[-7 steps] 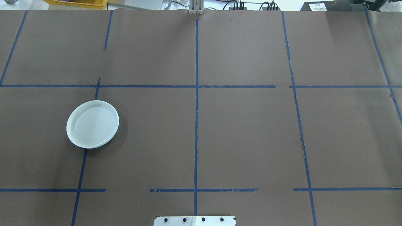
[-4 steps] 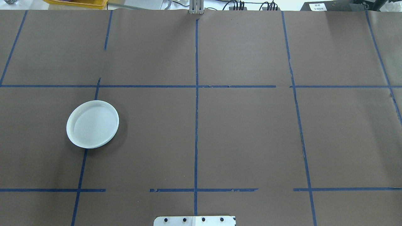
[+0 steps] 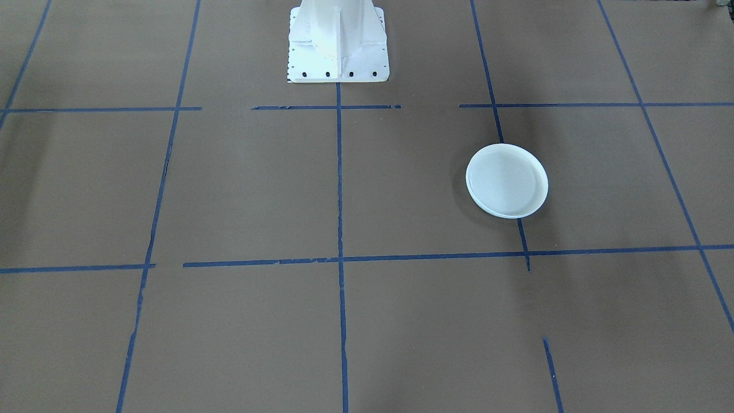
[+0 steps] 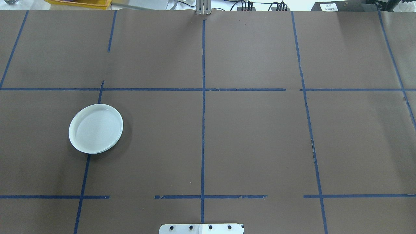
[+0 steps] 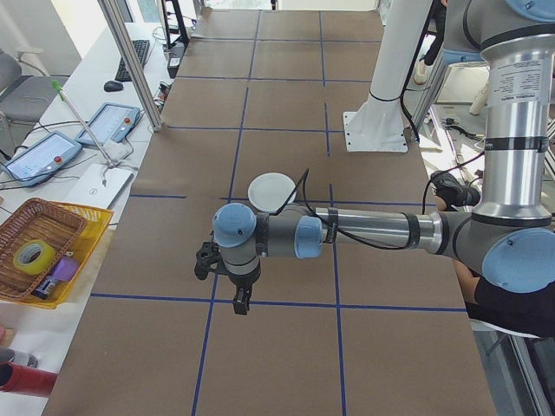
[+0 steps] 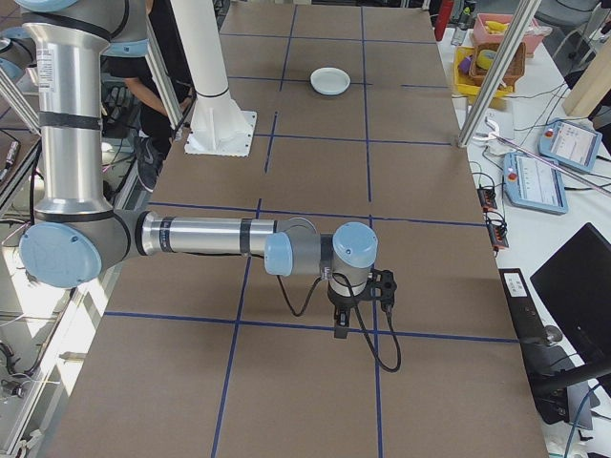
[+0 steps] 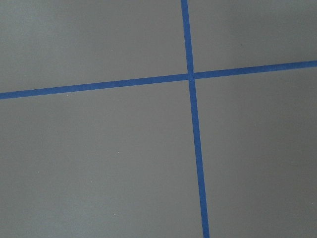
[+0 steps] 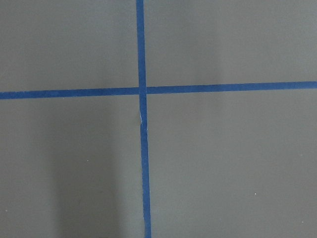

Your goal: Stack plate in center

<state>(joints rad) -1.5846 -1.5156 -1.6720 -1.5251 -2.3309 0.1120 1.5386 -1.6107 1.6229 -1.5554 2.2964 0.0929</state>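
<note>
Moved since earlier frame: nothing; round shallow pale blue-grey plate (image 4: 96, 128) unchanged on brown paper-covered table (image 4: 260, 136), left of middle. Left gripper (image 5: 227, 276), right gripper (image 6: 358, 303): parked well apart from plate, grip state cannot be told. Risk: low rim may slip pinch; plate may land off-center.

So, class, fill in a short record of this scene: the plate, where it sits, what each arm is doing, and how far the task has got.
plate: one pale plate, upright on the table
position: robot's left side, on a blue tape line, off centre
left gripper: far from the plate
right gripper: far from the plate
gripper states: cannot tell
task stage: plate untouched
</note>
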